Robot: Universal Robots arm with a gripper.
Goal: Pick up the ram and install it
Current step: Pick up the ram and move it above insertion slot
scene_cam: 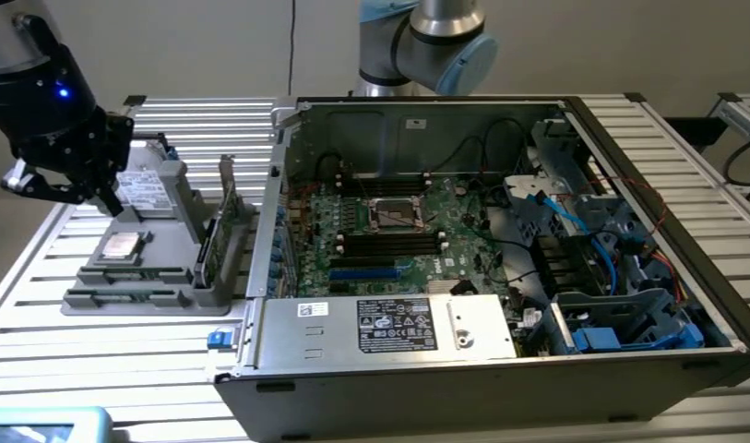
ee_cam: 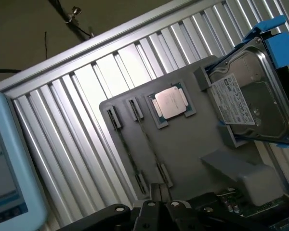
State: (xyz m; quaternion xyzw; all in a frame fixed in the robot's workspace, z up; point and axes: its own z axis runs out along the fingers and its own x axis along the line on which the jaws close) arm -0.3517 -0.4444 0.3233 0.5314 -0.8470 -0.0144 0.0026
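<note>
Exterior high overview, wrist close, perhaps tilted, sharing tray [scene_cam: 172,254] [ee_cam: 192,139]

Arm joint [scene_cam: 424,41]: mine, grey metal with pale-blue caps, standing upright at the top centre of the exterior frame.
Wrist [scene_cam: 36,88]: black housing with a small blue light lit, in the upper left of the exterior frame, leaning down and slightly toward the frame's right.
Claw [scene_cam: 57,189]: hangs off my wrist at the left edge, pointing downward.
Claw from my wrist camera [ee_cam: 159,193]: dark linkages spread either side.
Fingers [ee_cam: 154,195]: drawn fully together, tips meeting.
</note>
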